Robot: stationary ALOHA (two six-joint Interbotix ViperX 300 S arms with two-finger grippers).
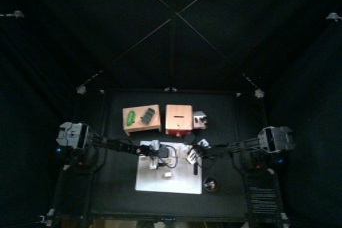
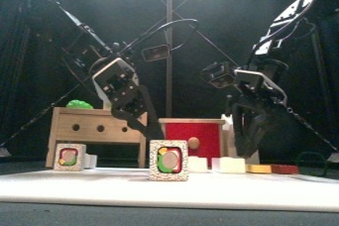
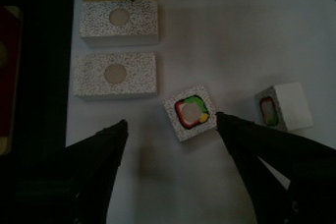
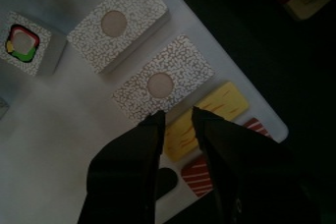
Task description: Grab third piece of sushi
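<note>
Sushi piece [image 3: 194, 117] stands on edge on the white mat [image 3: 144, 184] near the worktop's front edge, cut face with the green-red filling toward the front; roughly square, no clear long axis. Second sushi piece [image 2: 70, 157] stands apart toward the left edge. Left gripper [image 3: 171, 144] hangs behind the near one, jaws wide, open toward another piece farther back without touching. Right gripper [image 4: 180, 128] points down over the yellow piece, jaws narrow.

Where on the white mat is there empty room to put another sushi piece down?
The white mat is bare below the colourful square sushi piece, between the open left gripper jaws. It is crowded near the two speckled white blocks with round centres and the yellow piece, where the right gripper hovers.
</note>
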